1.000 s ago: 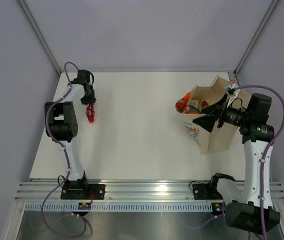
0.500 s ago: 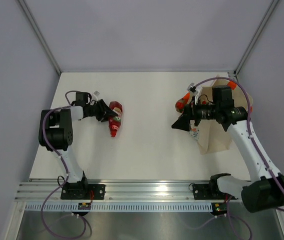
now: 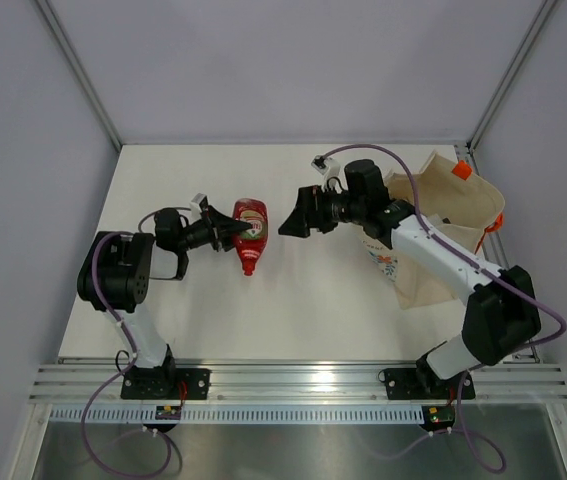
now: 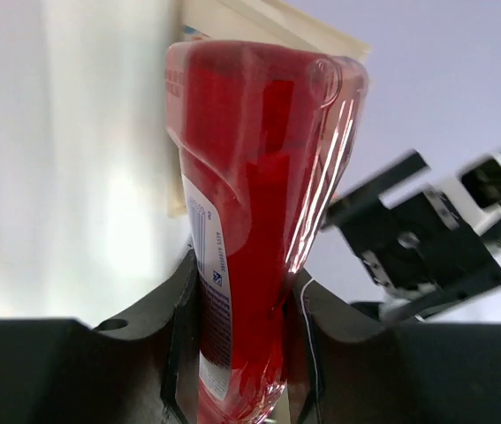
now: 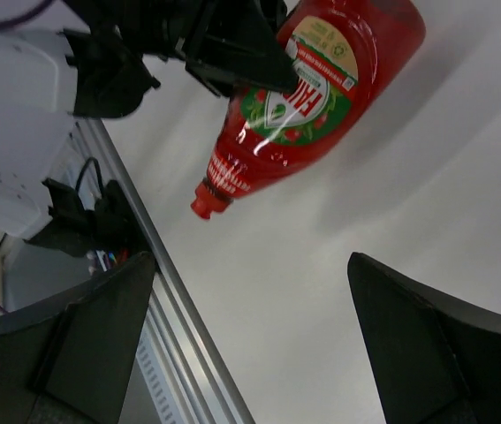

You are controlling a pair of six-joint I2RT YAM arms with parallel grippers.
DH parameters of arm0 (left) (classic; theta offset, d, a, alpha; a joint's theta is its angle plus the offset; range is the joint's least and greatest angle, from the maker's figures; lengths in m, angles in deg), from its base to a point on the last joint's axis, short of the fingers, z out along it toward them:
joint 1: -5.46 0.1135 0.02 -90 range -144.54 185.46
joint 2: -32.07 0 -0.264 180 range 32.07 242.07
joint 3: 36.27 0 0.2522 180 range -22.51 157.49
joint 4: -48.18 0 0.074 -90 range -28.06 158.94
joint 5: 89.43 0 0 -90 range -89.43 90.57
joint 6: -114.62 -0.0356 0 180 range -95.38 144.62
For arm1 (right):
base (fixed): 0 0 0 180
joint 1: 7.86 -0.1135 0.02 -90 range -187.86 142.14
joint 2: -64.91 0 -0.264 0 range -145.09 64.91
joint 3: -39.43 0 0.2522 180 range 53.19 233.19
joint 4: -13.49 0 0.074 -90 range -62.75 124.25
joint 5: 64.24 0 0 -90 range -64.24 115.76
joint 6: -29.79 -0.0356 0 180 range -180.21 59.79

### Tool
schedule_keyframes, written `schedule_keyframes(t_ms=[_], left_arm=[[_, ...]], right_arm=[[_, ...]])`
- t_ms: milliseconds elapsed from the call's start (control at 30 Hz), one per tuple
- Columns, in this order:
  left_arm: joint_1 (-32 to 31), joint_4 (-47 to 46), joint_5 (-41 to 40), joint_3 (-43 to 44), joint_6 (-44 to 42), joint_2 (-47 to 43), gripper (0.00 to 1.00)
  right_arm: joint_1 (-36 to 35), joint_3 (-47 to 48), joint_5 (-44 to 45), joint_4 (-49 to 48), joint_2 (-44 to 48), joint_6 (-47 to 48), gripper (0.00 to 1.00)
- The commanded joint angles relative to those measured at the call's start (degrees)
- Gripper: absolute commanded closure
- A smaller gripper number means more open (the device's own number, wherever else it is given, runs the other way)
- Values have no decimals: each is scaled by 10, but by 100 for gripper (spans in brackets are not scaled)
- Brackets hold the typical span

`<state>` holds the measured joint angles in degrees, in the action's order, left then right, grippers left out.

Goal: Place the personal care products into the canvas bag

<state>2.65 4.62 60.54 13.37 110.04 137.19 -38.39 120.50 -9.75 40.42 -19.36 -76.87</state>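
**One red bottle clamped, one gripper standing wide**

One of the personal care products, the red bottle (image 3: 251, 232), is sitting in the left gripper (image 3: 227, 232), whose fingers are pressing on its two sides around the middle of the body. The bottle is held over the left half of the counter (image 3: 293, 310), its broad end pointing to the far wall and its red cap pointing to the near edge. It is lifted clear of the counter.

The right gripper (image 3: 293, 221) is hanging just to the right of the bottle and facing it, with its fingers (image 5: 100, 340) spread far apart and nothing between them.

The canvas bag (image 3: 443, 205) is standing at the right side of the counter, well apart from the bottle. The right arm is reaching across its left edge, and its orange handle (image 3: 461, 170) is showing at the far rim.
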Motion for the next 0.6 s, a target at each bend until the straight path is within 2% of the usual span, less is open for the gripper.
schedule_keyframes(t_ms=[0, 133, 367, 567], left_arm=[[-10, -380, 21, -16, 178, -50, 100], [-32, -380, 8, -11, 190, -84, 100], [-50, -342, -2, 30, 195, -136, 100], [-70, -339, -10, 22, 201, -153, 100]], right_arm=[[-4, 46, -3, -125, -59, -143, 1], [-8, 63, 9, -162, -106, -236, 0], [-12, 75, 10, -204, -147, -317, 0], [-19, 72, 9, -278, -152, -390, 1]])
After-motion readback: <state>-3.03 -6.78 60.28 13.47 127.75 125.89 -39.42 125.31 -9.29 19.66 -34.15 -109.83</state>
